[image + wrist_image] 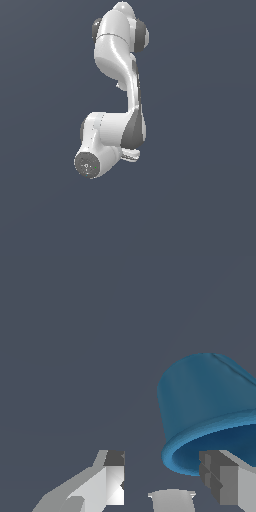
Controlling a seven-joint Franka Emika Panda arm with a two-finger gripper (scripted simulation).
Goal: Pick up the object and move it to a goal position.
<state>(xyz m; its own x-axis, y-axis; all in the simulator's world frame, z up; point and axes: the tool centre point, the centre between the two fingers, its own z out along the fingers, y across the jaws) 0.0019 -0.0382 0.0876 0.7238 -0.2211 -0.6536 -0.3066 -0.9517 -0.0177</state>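
Observation:
In the wrist view the bright blue cup (205, 401) fills the space beside one finger, tilted so its outer wall and thick rim show. My gripper (162, 476) is open, its two fingers well apart. One finger (222, 478) overlaps the cup's rim. The other finger (107, 483) stands clear of the cup with bare grey ground between. Most of the cup lies off to one side of the gap between the fingers. In the exterior view the white arm (117, 90) is seen from above and hides the gripper and the cup.
Plain dark grey ground (200, 200) lies all around the arm. No other objects or goal marker show in either view.

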